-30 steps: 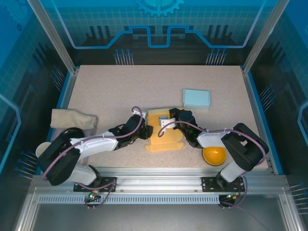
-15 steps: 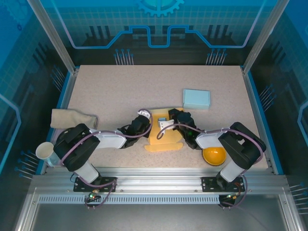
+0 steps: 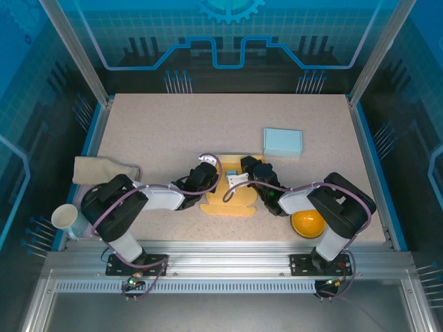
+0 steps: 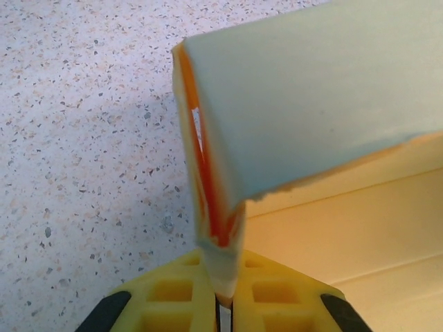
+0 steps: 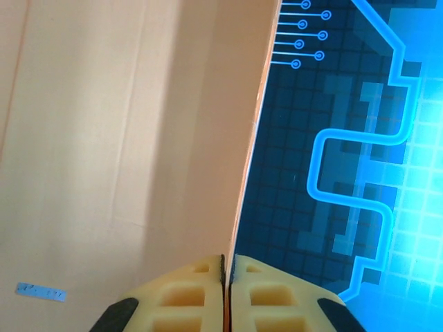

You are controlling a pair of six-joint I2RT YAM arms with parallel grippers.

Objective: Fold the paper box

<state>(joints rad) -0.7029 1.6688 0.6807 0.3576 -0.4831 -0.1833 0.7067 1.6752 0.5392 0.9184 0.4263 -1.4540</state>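
The box [image 3: 232,192], yellow-orange card, lies partly folded at the lower middle of the top view, on the speckled table [image 3: 173,124]; the left gripper [image 3: 212,180] meets its left edge and the right gripper [image 3: 245,181] its right part, the two arms reaching in from the lower corners.

In the left wrist view the yellow fingers [image 4: 173,301] at the bottom edge are pressed together on a thin raised flap, pale on its face and orange along its folded edge; the flap runs up and to the right across the frame, with the table on the left.

In the right wrist view the fingers [image 5: 181,294] at the bottom are likewise clamped on the edge of a flat card panel that covers the left half of the frame; a small blue sticker [image 5: 41,292] sits on it at the lower left, its print too small to read; no other writing is legible.

A blue carton [image 3: 282,142] lies upper right of the box, close beside it; an orange bowl [image 3: 308,223] sits at the lower right; a beige cloth [image 3: 104,171] and a white cup [image 3: 64,218] are at the left.
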